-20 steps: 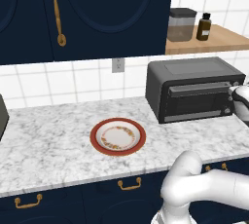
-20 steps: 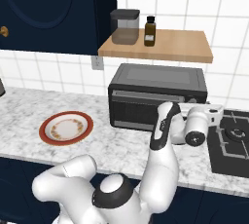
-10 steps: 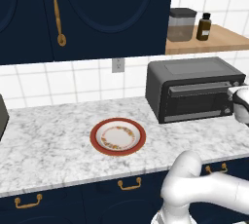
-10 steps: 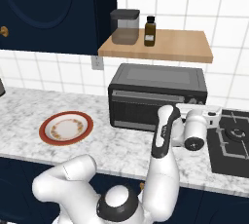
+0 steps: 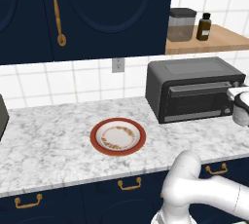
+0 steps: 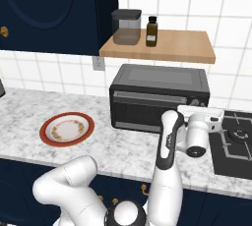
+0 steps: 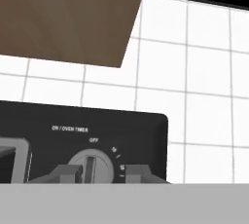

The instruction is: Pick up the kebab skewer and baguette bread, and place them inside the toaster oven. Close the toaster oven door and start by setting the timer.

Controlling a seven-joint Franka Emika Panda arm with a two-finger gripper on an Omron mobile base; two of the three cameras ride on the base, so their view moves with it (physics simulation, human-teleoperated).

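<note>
The oven sits on the counter, at 3 o'clock from the plate, with its door shut. The gripper is at the oven's right side. Its two fingers are open around the timer knob.

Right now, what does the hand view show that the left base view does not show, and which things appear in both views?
Hand view alone: the timer knob labelled ON / OVEN TIMER, pointer at OFF, with the fingertips open on either side of it.

Left base view alone: the red-rimmed plate with no food on it, the marble counter, the jar and the dark bottle.

Both: the toaster oven, the wooden shelf and the white tiled wall.
</note>
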